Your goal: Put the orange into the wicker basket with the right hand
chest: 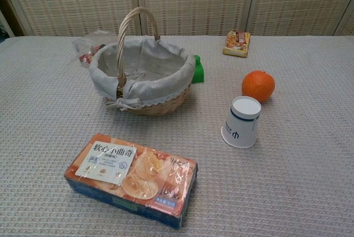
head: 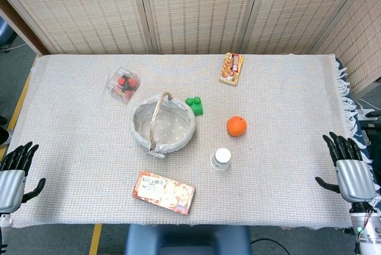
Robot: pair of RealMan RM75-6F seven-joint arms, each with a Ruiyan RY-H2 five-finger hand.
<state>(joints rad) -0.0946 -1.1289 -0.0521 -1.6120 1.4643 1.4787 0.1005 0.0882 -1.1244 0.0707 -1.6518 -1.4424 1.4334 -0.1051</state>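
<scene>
White "软心小曲奇" label on cookie box (chest: 131, 178)

Orange (head: 236, 126): round, bright, whole; resting on the cloth-covered desk (head: 77, 124), right of centre; well apart from the basket, untouched; a small dark stem dimple on top in the chest view. Wicker basket (head: 162, 125): round, lined with pale dotted fabric folded over the rim; upright near the desk's middle, left of the orange; single arched woven handle raised across the opening; nothing visible inside the liner.
</scene>
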